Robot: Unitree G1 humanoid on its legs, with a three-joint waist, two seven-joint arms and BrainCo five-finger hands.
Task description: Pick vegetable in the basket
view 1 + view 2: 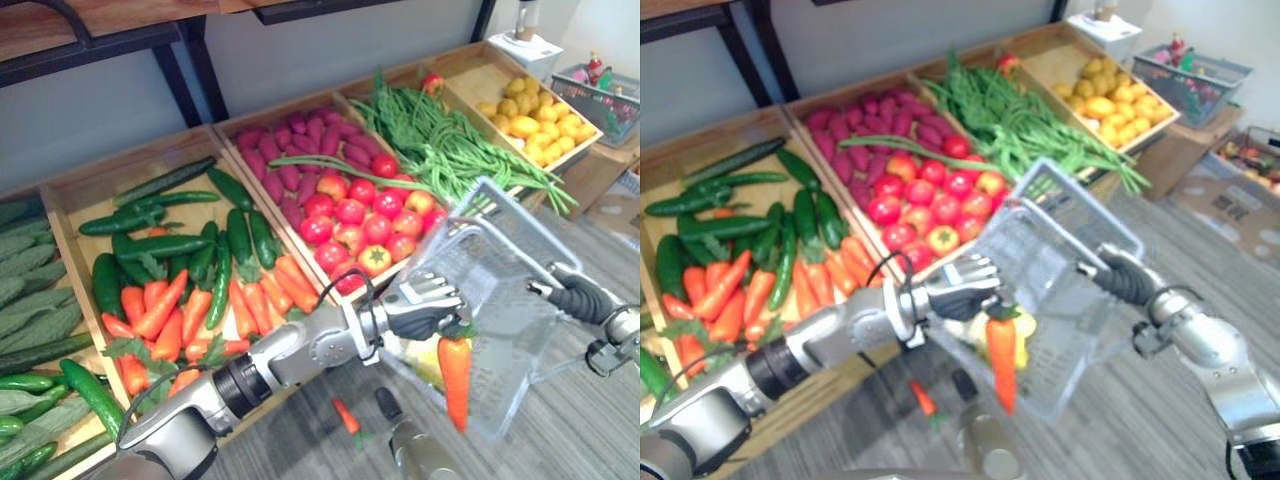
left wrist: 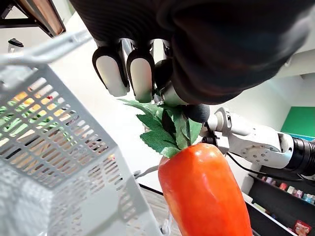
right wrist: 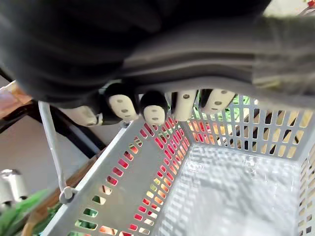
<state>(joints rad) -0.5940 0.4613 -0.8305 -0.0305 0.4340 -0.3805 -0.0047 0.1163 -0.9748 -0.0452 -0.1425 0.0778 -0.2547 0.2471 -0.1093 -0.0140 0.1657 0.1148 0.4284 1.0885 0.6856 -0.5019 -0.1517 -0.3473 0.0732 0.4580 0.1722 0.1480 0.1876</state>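
Note:
My left hand (image 1: 425, 310) is shut on the green leafy top of an orange carrot (image 1: 455, 380), which hangs point down. In the left wrist view its fingers (image 2: 133, 73) pinch the leaves above the carrot (image 2: 206, 191). The carrot hangs against the near side of a grey mesh basket (image 1: 500, 250); I cannot tell whether it is inside. The basket is tilted and held up by my right hand (image 1: 575, 295), which is curled round its wire handle. The right wrist view looks past the fingers (image 3: 152, 108) into the basket (image 3: 231, 187). Something yellow (image 1: 1025, 325) shows through the mesh.
Wooden crates run along the back: cucumbers (image 1: 160, 240), carrots (image 1: 165, 310), tomatoes (image 1: 360, 215), purple roots (image 1: 300, 150), long green beans (image 1: 440, 150), yellow produce (image 1: 535, 115). A small carrot (image 1: 346, 415) lies on the grey floor. Another basket (image 1: 605, 95) stands at the far right.

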